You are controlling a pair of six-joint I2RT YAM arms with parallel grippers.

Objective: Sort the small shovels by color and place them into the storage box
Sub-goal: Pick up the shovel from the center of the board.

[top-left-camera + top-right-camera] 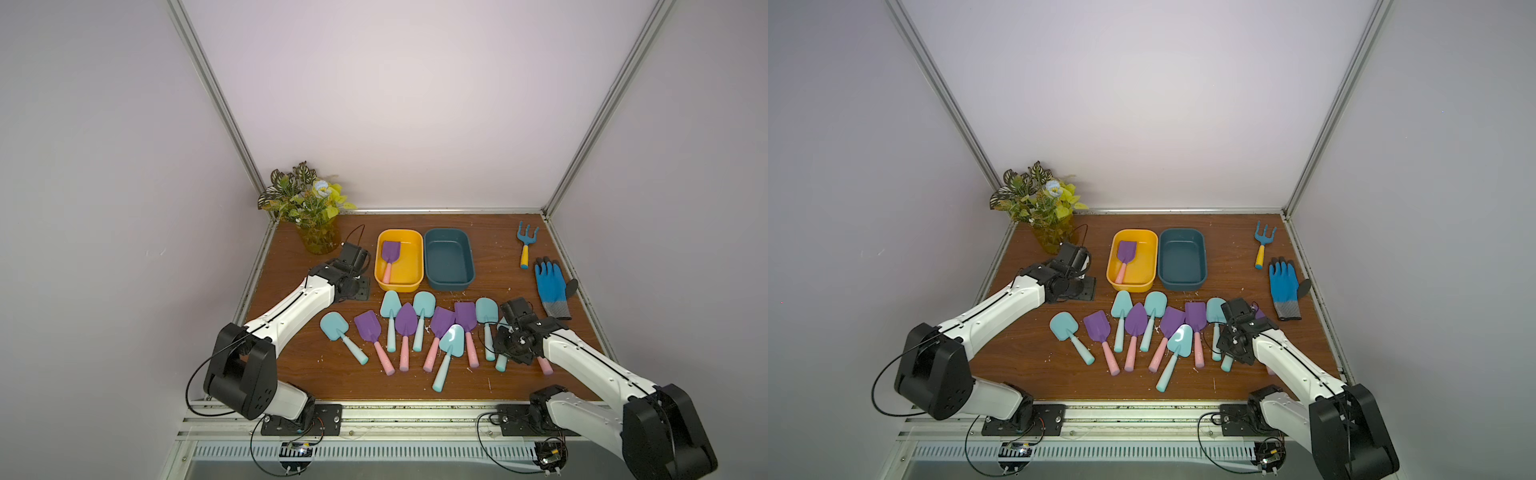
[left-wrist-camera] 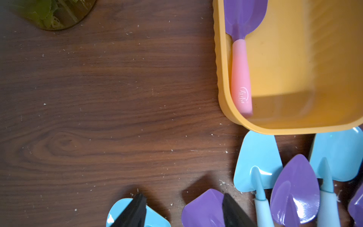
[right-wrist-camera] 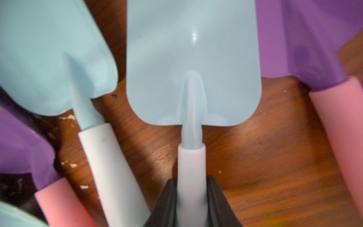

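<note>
Several small shovels lie in a row across the middle of the wooden table, some with a purple blade (image 1: 406, 319) and pink handle, some with a light-blue blade (image 1: 334, 326) and aqua handle. One purple shovel (image 1: 390, 253) lies inside the yellow storage box (image 1: 399, 286). The dark teal storage box (image 1: 451, 286) beside it holds nothing. My right gripper (image 3: 191, 188) is shut on the pale handle of a light-blue shovel (image 3: 193, 68) at the row's right end, low over the table. My left gripper (image 2: 183, 196) hangs open to the left of the yellow box (image 2: 222, 78), with nothing between its fingers.
A plant in a yellow vase (image 1: 316, 237) stands at the back left corner. A blue rake with a yellow handle (image 1: 525, 245) and a blue work glove (image 1: 550, 286) lie at the right. Metal frame rails and walls border the table.
</note>
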